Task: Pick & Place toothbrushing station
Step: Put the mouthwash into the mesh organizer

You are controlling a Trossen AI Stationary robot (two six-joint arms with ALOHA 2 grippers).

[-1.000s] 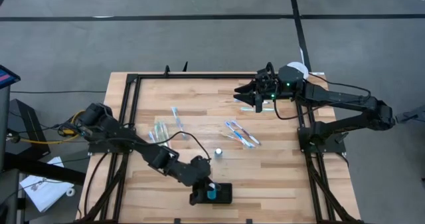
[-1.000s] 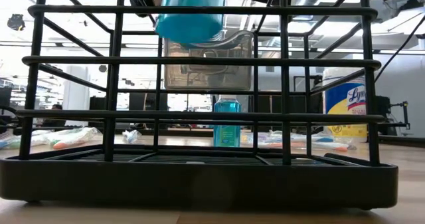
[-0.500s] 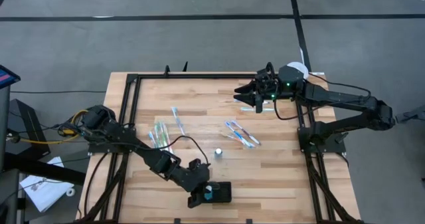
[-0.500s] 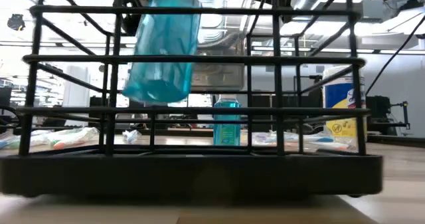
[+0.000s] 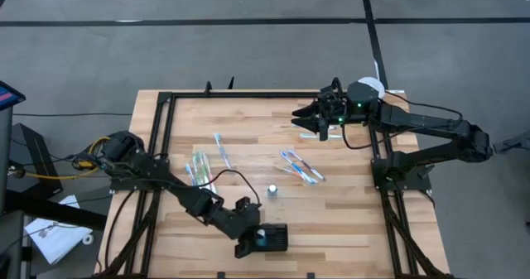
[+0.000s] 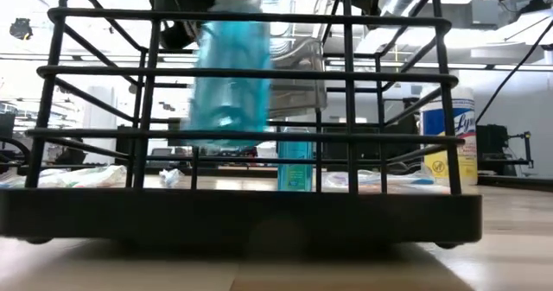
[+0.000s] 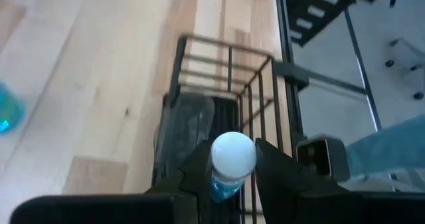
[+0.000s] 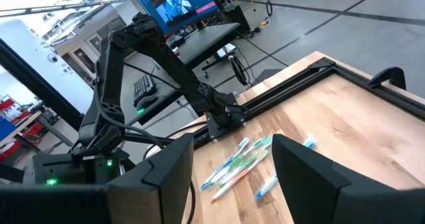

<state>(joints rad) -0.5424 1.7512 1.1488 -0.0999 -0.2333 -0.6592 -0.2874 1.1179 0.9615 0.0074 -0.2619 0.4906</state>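
CHANGE: blue bottle (image 6: 229, 75) carried lower than a second ago into wire rack (image 5: 272, 238) | LEFT gripper (image 7: 232, 167): jaws clamped on bottle | RIGHT gripper (image 5: 308, 117): jaws half open, empty, idle far side of bench (image 5: 348, 204) | MEANING: placement near, release pending

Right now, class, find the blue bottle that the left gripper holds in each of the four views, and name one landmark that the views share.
High view: blue bottle at the bottom centre, in the left gripper.
Low view: upper centre-left, behind the rack bars.
Left wrist view: bottom centre, white cap up.
Right wrist view: not in it.
Shared landmark: the wooden table top.
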